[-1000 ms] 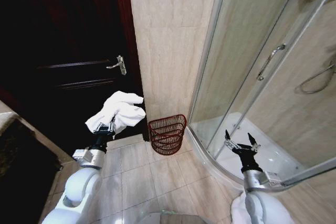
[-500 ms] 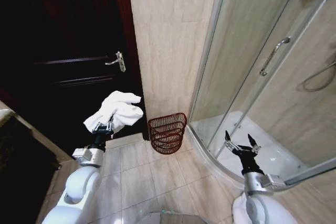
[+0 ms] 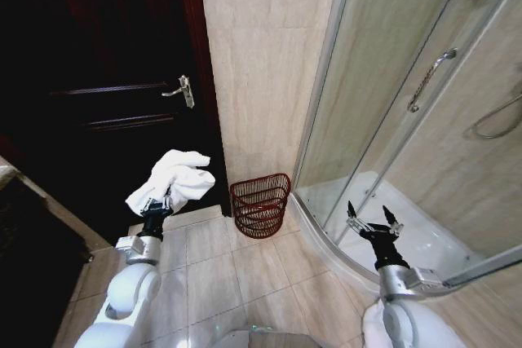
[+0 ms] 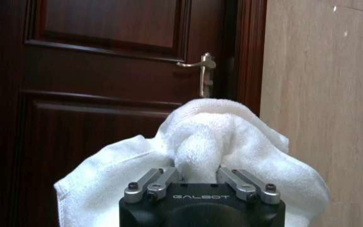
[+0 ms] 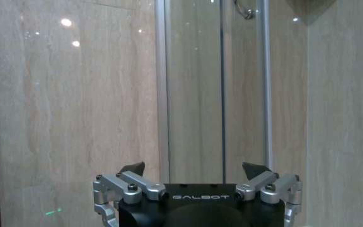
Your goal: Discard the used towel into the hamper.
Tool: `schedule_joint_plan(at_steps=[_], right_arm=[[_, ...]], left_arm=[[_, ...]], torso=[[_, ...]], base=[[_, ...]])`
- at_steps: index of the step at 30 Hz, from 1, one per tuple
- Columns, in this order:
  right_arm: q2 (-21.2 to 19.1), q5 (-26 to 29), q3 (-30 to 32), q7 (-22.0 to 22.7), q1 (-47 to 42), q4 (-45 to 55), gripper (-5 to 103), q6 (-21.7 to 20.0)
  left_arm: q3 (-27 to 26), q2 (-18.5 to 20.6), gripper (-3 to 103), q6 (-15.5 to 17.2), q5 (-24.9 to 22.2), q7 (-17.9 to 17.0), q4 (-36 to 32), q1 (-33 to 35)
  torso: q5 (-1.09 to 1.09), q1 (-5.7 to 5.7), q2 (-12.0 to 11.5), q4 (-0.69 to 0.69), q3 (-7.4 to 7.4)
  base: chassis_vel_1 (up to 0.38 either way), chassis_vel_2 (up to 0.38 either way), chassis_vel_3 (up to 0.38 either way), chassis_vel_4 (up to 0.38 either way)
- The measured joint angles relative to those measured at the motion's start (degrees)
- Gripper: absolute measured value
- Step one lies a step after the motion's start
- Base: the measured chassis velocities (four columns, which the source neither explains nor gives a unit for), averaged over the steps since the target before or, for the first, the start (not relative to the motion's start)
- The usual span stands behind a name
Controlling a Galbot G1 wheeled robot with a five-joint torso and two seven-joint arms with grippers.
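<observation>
A crumpled white towel (image 3: 173,178) hangs bunched above my left gripper (image 3: 161,201), which is shut on it in front of the dark door. The left wrist view has the same towel (image 4: 213,151) piled over the gripper (image 4: 196,176), hiding the fingertips. The hamper (image 3: 260,205), a small red-brown wire basket, stands on the floor against the tiled wall, to the right of the towel and lower. My right gripper (image 3: 368,219) is held up open near the shower's curved base, nothing between its fingers; the right wrist view has this gripper (image 5: 194,169) facing the glass.
A dark wooden door (image 3: 98,79) with a metal lever handle (image 3: 181,90) stands behind the left arm. A glass shower enclosure (image 3: 408,95) with a curved raised base (image 3: 322,246) fills the right side. Beige floor tiles (image 3: 220,275) lie between me and the hamper.
The whole head view has shifted, so the camera moved. My left gripper with the towel sits lower in the picture than a second ago. The right gripper has held its pose.
</observation>
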Motion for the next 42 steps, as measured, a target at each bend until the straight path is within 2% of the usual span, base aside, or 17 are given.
schedule_joint_plan(at_steps=[24,42], right_arm=[[0.31,-0.49,-0.29,-1.14,0.16,-0.62,100,-0.73],[0.21,-0.75,-0.35,-0.89,0.21,-2.66,100,0.33]], left_arm=[[0.15,-0.25,18,0.06,0.16,1.42,0.63,-0.77],[0.93,-0.76,18,-1.37,0.88,3.33,2.58,-0.84]], torso=[[0.0,-2.57,-6.1,0.0,-3.54],[0.0,-4.5,-10.6,0.0,-6.1]], base=[[0.0,0.0,0.0,0.0],[0.0,0.0,0.0,0.0]])
